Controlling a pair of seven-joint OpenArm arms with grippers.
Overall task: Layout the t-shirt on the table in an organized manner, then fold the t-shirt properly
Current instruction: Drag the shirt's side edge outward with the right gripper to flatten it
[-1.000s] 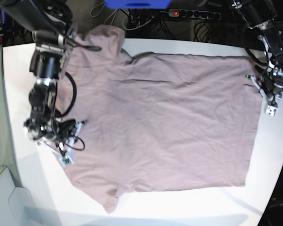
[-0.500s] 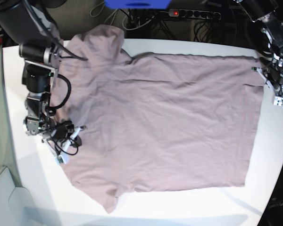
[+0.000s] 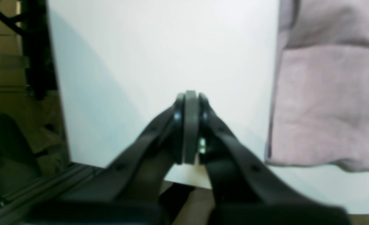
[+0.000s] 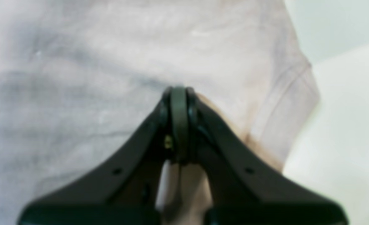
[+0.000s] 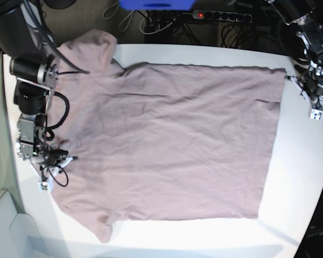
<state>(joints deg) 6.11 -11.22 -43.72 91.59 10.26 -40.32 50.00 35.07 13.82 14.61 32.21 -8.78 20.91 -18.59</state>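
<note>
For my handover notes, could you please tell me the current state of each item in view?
t-shirt: spread flat on the table, lightly wrinkled, not yet folded.
table: white, shirt lying across most of it.
left tool: shut, empty, over bare table beside the shirt's hem.
right tool: shut, over the shirt near a sleeve; whether it pinches fabric cannot be told.

— What carries everything here?

— The table [image 5: 307, 177], white and smooth, with straight edges.

— And what lies directly on it?

— The t-shirt [image 5: 167, 140], dusty pink, spread flat with light creases. One sleeve points toward the far edge, the other toward the near edge.

— Where does it sit relative to the fingers?

— In the left wrist view its hem lies to the right of the left fingers [image 3: 190, 125], which are over bare table. In the right wrist view the cloth fills the space ahead of the right fingers [image 4: 179, 122].
</note>
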